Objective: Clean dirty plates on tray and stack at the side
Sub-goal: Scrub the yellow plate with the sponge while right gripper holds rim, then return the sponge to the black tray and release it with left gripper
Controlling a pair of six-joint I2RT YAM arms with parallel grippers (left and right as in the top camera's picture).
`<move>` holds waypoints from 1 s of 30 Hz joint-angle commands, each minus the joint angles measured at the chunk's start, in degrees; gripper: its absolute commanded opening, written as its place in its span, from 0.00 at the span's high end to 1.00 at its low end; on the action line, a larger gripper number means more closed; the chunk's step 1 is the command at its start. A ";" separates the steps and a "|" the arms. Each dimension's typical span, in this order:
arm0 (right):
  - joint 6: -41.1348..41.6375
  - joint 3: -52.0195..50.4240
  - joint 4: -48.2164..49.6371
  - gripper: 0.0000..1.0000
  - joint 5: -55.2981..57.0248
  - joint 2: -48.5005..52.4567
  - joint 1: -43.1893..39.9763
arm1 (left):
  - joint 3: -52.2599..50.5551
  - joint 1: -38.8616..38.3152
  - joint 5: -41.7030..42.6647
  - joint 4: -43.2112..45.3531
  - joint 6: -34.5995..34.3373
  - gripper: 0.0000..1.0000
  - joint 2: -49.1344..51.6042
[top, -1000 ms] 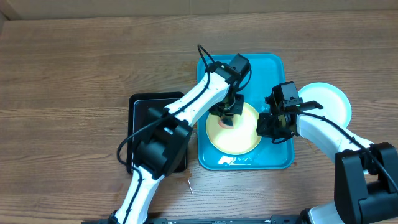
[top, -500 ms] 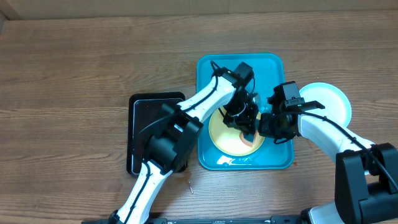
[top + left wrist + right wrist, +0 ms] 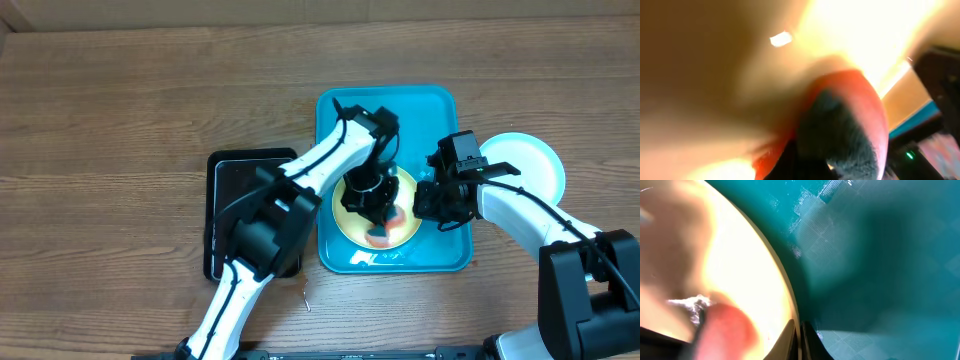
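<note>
A yellow-green rimmed plate (image 3: 345, 222) lies in the near half of the turquoise tray (image 3: 400, 105). My left gripper (image 3: 372, 205) is low over the plate's middle, shut on a red-orange sponge with a dark scouring side (image 3: 381, 236), which presses on the plate. In the left wrist view the sponge (image 3: 850, 125) fills the lower middle of the frame against the plate (image 3: 715, 75). My right gripper (image 3: 432, 203) is shut on the plate's right rim; the right wrist view shows its fingers (image 3: 799, 340) pinching the rim of the plate (image 3: 730, 255) over the tray (image 3: 880, 255). A light-blue rimmed plate (image 3: 527, 165) sits on the table right of the tray.
A smaller black tray (image 3: 232, 175) lies left of the turquoise tray, partly under my left arm. A small scrap (image 3: 303, 297) lies on the wooden table near the front. The far half of the turquoise tray holds no plate.
My left gripper has swept the sponge across the plate, from the upper middle to the right and then to the lower middle. The right gripper has kept its hold on the rim.
</note>
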 commanded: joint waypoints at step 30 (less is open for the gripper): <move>-0.24 -0.22 -1.29 0.96 1.22 -0.63 -0.07 | -32.24 18.60 -34.56 4.42 -12.20 0.96 -34.67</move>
